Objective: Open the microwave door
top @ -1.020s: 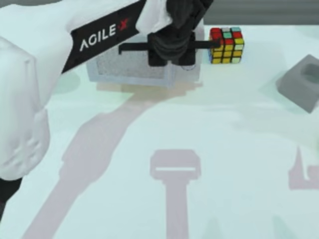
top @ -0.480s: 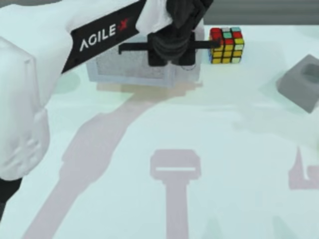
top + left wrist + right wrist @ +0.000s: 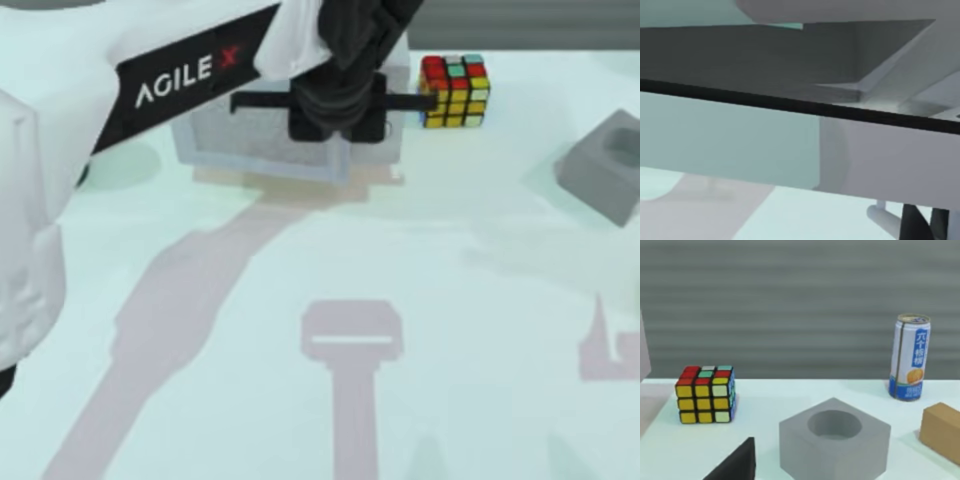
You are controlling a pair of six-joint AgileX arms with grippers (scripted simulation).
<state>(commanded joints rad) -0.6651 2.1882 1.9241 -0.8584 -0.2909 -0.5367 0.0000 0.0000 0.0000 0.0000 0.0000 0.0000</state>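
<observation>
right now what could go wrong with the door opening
The left gripper sits over the microwave at the door edge; a weak hold there could slip as the door swings out. The cube stands close beside the gripper's bar, so a sideways sweep might knock it. The left arm hides the contact from the top view.

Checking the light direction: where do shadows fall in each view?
Top view: pinkish arm shadows stretch across the table toward the near edge, below the microwave. Right wrist view: soft shadow beside the puzzle cube. Left wrist view: too close to tell.
</observation>
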